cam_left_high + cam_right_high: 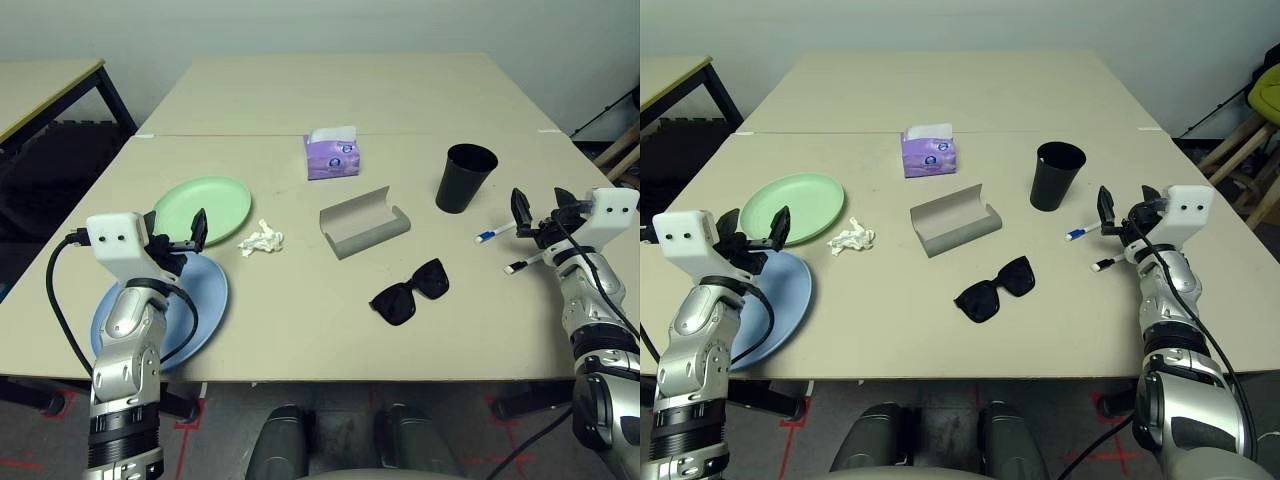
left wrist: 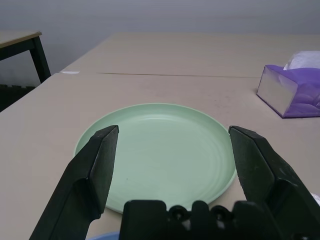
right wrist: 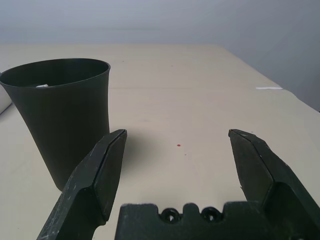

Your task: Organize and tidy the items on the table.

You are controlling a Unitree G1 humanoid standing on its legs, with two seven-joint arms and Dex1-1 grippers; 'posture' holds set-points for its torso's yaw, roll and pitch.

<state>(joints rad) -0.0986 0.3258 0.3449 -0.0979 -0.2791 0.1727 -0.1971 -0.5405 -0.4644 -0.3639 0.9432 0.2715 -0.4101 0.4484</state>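
left eye view — what sits on the beige surface (image 1: 300, 330)?

— a pale green plate (image 1: 203, 209) lies at the left, its near edge beside a light blue plate (image 1: 205, 300) close to the front rim. a crumpled white tissue (image 1: 261, 240) rests just right of the green plate.

— and the middle?

— a grey glasses case (image 1: 364, 222) lies open, with black sunglasses (image 1: 410, 291) nearer the front edge, apart from it. a purple tissue box (image 1: 332, 153) stands behind the case.

— the right side?

— a black cup (image 1: 465, 177) stands upright. two white marker pens (image 1: 495, 234) lie right of it, one with a blue cap, the other (image 1: 527, 263) nearer the front.

— where is the left pincer (image 1: 176, 231)?

— over the blue plate's far part, aimed at the green plate, released and grasping nothing; in the left wrist view its fingers (image 2: 95, 170) stand wide on either side of the green plate.

— the right pincer (image 1: 540, 207)?

— above the markers, also released and empty. in the right wrist view the cup stands just beyond one finger (image 3: 100, 175), not touching it.
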